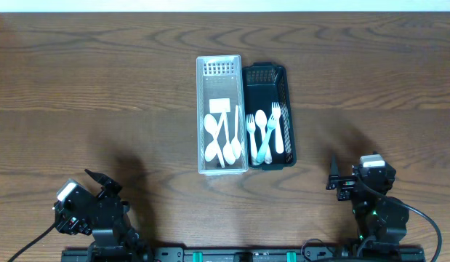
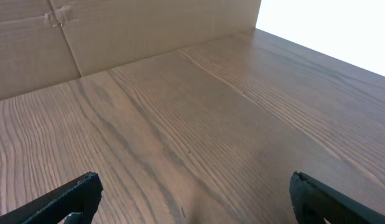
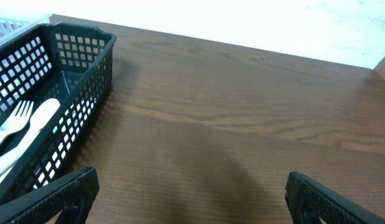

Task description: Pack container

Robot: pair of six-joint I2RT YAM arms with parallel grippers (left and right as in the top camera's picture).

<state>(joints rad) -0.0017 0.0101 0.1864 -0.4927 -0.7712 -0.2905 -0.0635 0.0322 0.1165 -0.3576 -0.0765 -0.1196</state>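
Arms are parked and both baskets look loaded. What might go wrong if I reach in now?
1. The white basket and the black basket sit touching side by side, so nudging one would likely shove the other.
2. The spoons in the white basket overlap, so gripping one may drag its neighbours along.
3. The forks lie close to the black basket's mesh wall, where a grasp might snag.
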